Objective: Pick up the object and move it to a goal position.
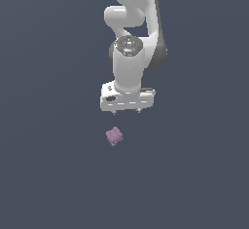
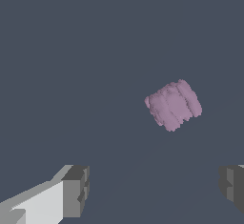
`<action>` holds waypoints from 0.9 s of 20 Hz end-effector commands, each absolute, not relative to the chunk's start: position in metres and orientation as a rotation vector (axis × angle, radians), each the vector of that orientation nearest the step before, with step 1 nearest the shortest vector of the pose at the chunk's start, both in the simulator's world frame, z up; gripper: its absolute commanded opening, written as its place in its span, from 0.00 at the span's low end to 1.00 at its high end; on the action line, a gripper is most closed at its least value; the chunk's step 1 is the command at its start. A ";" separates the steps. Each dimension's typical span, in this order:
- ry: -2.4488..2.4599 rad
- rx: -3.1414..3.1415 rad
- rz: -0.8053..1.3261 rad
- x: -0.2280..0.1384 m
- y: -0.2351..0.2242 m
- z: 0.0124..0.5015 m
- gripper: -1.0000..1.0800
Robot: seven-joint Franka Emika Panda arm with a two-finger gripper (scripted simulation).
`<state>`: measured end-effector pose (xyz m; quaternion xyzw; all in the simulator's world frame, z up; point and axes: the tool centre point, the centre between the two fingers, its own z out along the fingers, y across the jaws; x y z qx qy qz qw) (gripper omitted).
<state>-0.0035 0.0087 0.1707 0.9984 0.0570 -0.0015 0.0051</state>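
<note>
1. Wrist view: the object [image 2: 173, 105] is seen on the dark surface [image 2: 71, 51], apart from both fingertips [image 2: 76, 191], not between them.
2. The gripper [image 1: 126, 111] is held with its jaws spread wide, nothing gripped.
3. The jaws should be centred over the clump before lowering.
4. No edges are visible; free room is seen all around.

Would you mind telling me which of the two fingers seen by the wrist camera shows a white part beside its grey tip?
It is the finger farther from the pink clump: a white body joins its grey tip. The other finger, at the frame edge, shows only grey.
</note>
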 end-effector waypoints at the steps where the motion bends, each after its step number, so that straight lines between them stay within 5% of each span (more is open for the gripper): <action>1: 0.226 3.123 -0.006 0.000 0.006 0.167 0.96; 18: 0.779 3.037 -0.005 0.033 -0.032 0.115 0.96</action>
